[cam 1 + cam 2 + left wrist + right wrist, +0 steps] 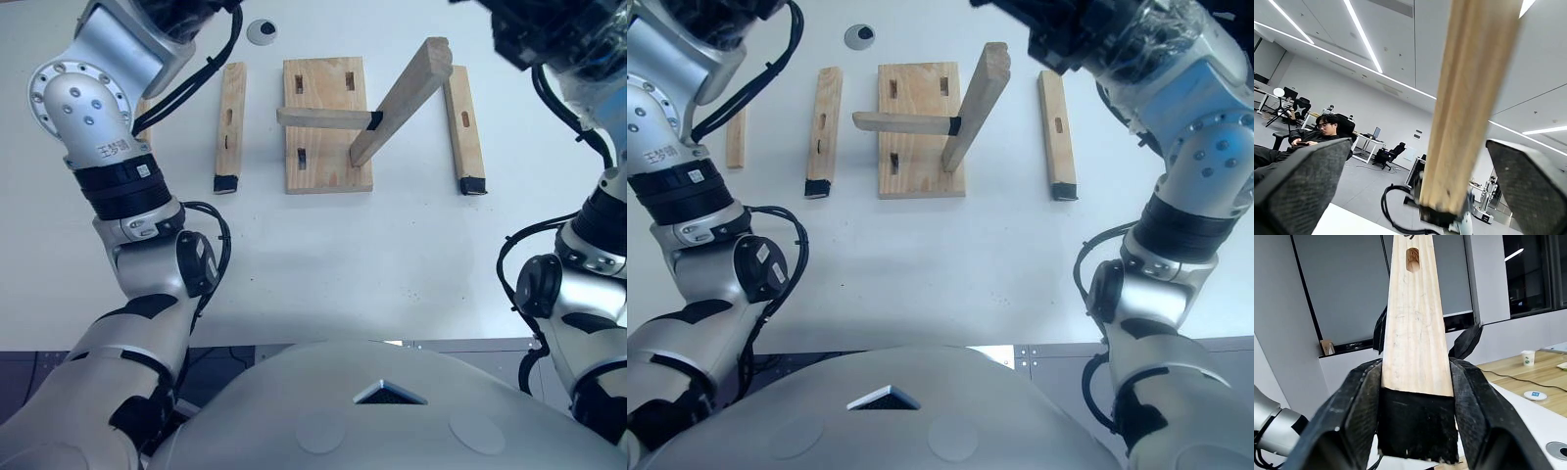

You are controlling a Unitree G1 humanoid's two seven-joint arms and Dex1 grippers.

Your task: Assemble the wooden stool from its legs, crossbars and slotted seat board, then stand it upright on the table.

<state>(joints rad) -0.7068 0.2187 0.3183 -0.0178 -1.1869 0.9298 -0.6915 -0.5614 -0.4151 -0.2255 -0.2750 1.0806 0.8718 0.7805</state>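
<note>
Nearest, across the lower frame, the white desk (392, 264) is seen. Beyond it two loose legs are laid flat with their black-taped ends toward the viewer, one leg (230, 122) left of centre and a second leg (462, 122) right of centre. Between them lies the slotted seat board (328, 178). From its near right corner a tilted leg (407, 93) rises toward the upper right. A crossbar (318, 117) is joined to it at a black band and runs left across the board. A short bar (737, 137) is laid at far left, and a round cap (262, 31) is set in the desk at the top.

Farthest, a held leg (1415, 323) is pinched at its taped end by the fingers (1356, 406) of the right gripper (1417, 382). The fingers (1303, 181) of the left gripper (1418, 144) are spread wide either side of the wood and do not touch it.

The step in hand is judged to be steadying this leg between both grippers. The left fingers should be closed on the flat faces, clear of the mortise, before the right pinch is eased. The untaped end should then be kept square to its slot, since a skewed entry could jam.

The board has four slots. The near right one is taken to hold the tilted leg, though the joint is hidden. Three are seen open.
</note>
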